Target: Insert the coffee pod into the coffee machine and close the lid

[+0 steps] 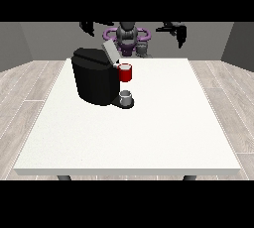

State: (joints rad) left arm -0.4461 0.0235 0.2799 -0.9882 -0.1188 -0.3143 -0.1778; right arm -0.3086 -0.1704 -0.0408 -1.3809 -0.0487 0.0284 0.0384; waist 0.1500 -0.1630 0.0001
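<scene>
The black coffee machine (94, 81) stands on the left half of the white table (149, 133). Its grey lid (109, 51) is tilted up and open. A red pod holder (126, 73) sits at the machine's right side, above a small grey cup (127, 96) on the base. The hand at the view's left (88, 27) and the hand at the view's right (177, 31) hang raised beyond the far edge, open and holding nothing, both well away from the machine.
The robot's torso (127, 36) is behind the table's far edge, between the two hands. Bare white tabletop spreads to the right of the machine and towards the camera. Wooden floor surrounds the table.
</scene>
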